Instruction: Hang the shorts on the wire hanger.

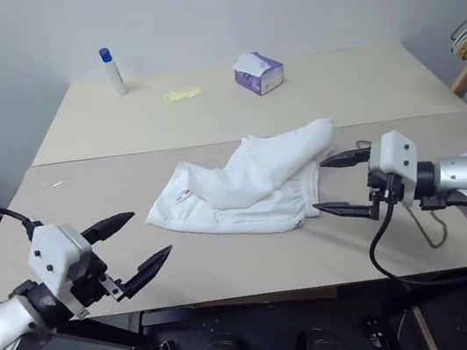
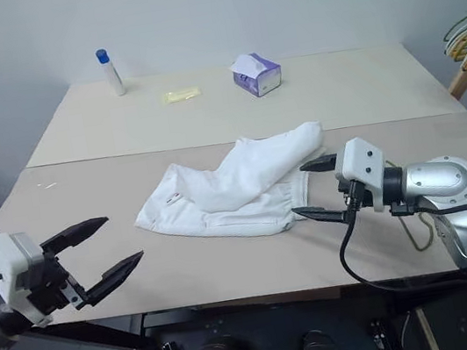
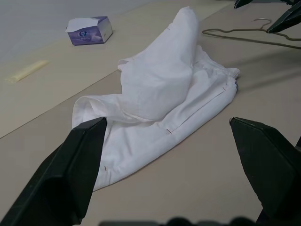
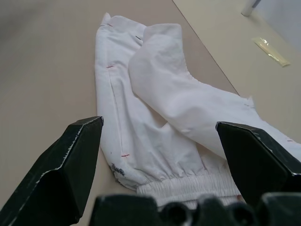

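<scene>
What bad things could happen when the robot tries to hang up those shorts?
The shorts lie crumpled, one leg folded over, so the open right claw by the waistband might pinch two layers together. The wire hanger lies flat and thin on the table beside the right arm, so it may be hard to pick up. The open left claw is off the cloth, so the shorts may slide.

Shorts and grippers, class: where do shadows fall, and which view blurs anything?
Left eye view: the shorts cast only a faint, soft shadow on the table; lighting is even, no glare. Left wrist view: the left gripper has soft, out-of-focus fingers. Right wrist view: the right gripper likewise looks slightly soft.
</scene>
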You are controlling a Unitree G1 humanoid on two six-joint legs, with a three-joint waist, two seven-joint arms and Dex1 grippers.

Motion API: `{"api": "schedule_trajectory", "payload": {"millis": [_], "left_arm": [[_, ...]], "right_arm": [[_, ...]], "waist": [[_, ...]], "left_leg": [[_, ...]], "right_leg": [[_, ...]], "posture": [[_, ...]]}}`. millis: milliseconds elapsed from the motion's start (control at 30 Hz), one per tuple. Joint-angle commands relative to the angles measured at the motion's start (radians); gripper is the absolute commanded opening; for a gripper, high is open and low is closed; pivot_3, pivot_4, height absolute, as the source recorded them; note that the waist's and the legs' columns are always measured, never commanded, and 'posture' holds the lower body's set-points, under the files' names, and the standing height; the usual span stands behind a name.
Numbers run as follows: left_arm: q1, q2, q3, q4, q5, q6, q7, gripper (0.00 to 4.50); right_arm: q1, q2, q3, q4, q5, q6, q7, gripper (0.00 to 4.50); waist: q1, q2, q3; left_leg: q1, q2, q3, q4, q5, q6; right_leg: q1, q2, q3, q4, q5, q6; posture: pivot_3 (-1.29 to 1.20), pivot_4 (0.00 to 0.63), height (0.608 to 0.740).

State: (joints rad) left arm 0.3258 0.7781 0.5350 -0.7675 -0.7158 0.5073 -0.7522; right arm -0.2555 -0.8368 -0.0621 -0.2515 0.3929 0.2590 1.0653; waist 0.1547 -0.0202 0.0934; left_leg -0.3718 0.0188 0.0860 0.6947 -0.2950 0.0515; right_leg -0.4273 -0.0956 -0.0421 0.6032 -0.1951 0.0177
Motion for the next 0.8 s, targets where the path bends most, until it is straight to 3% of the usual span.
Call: {"api": "schedule_trajectory", "payload": {"millis": [33, 367, 567, 800], "left_arm": [[-0.025, 0.003, 0.018, -0.009, -0.024, 0.003, 0.016, 4.5], [-0.039, 0.021, -0.014, -0.01, -0.007, 0.013, 0.012, 4.5], [-0.064, 0.016, -0.029, 0.002, 0.007, 0.009, 0.016, 4.5], [-0.065, 0.016, -0.049, 0.017, 0.013, 0.001, -0.005, 4.5]], "right_arm": [[-0.002, -0.003, -0.019, -0.029, 0.0, -0.018, -0.004, 4.47], [0.043, -0.019, 0.02, -0.093, -0.089, -0.005, -0.061, 4.47], [0.017, -0.037, 0.151, -0.097, -0.278, -0.033, -0.092, 4.47], [-0.065, 0.024, 0.383, -0.09, -0.49, 0.044, -0.107, 4.47]], "waist": [[0.001, 0.0, 0.0], [0.001, 0.001, 0.002], [-0.003, 0.002, 0.004], [-0.011, 0.001, 0.014]], "left_leg": [[0.0, 0.0, 0.0, 0.0, 0.0, 0.0], [0.0, 0.0, 0.0, 0.0, 0.0, 0.0], [0.0, 0.0, 0.0, 0.0, 0.0, 0.0], [-0.001, 0.001, 0.0, -0.001, 0.0, 0.0]], "right_leg": [[0.0, 0.0, 0.0, 0.0, 0.0, 0.0], [0.0, 0.0, 0.0, -0.001, 0.0, 0.001], [0.0, 0.001, -0.001, -0.001, -0.001, 0.002], [-0.001, 0.001, -0.001, -0.001, -0.001, 0.001]], "posture": [[0.29, 0.08, 0.74], [0.28, 0.086, 0.74], [0.27, 0.095, 0.74], [0.26, 0.103, 0.74]]}}
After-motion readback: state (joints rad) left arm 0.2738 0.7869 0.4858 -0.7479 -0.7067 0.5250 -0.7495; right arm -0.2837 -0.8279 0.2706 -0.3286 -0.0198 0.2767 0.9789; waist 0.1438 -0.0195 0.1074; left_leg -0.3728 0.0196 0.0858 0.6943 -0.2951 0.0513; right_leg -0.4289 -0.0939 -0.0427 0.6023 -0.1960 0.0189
